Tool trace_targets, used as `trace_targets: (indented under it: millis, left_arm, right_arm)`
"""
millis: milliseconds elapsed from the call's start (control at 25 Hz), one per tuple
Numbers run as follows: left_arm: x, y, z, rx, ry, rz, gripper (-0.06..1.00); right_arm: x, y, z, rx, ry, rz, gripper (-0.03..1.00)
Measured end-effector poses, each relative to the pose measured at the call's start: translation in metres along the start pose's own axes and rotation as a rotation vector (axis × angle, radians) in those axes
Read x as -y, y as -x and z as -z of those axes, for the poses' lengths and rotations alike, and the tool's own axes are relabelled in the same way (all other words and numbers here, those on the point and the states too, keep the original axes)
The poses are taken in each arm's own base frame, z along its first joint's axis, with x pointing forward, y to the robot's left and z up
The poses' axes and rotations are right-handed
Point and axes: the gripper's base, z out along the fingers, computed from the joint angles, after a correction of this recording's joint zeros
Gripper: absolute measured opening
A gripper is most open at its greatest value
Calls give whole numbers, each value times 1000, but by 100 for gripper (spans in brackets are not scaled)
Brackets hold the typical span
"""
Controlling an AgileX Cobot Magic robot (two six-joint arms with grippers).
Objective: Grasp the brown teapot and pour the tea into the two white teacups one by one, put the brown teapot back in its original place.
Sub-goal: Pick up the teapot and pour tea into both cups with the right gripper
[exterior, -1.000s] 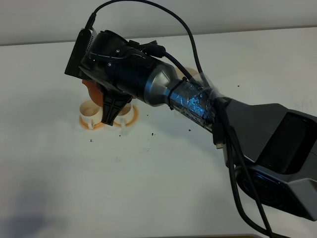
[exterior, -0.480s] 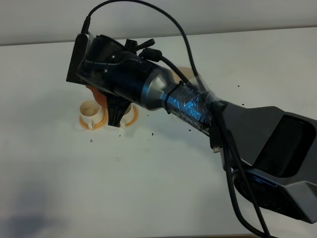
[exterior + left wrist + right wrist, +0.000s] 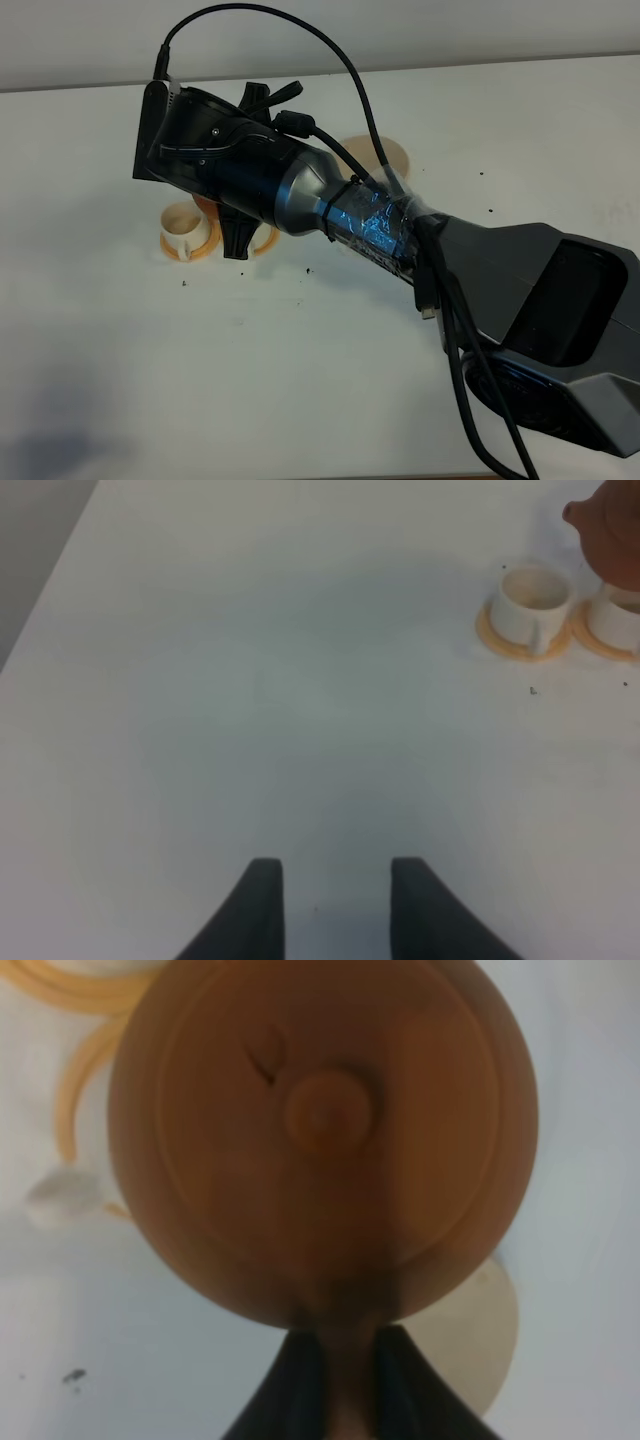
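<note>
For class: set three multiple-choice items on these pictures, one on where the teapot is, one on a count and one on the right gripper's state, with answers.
1. Where is the teapot? A on the coaster; B in a box; C in the air over the cups.
2. How many white cups are there? A one; B two; C three.
3. The right gripper is: A shut on the teapot's handle; B open and empty; C shut on a cup.
Answers: 1 C, the left wrist view shows it raised above a cup, off the coaster. 2 B, that view shows two side by side. 3 A, the right wrist view shows it pinching the handle.
</note>
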Motion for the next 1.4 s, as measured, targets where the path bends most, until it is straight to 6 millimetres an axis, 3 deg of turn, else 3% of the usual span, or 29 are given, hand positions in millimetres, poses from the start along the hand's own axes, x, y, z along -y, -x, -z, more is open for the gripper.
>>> trace_targets:
  millis: [600, 1040, 1400]
  left_arm:
    - [0, 0, 0, 0, 0, 0, 26]
    - [0, 0, 0, 0, 0, 0, 26]
    - [0, 0, 0, 0, 0, 0, 26]
  right_arm:
    - [-6, 0, -8, -32, -4, 31, 9]
    - [-11, 6, -3, -39, -56, 96, 9]
    - [-23, 13, -10, -54, -100, 160, 9]
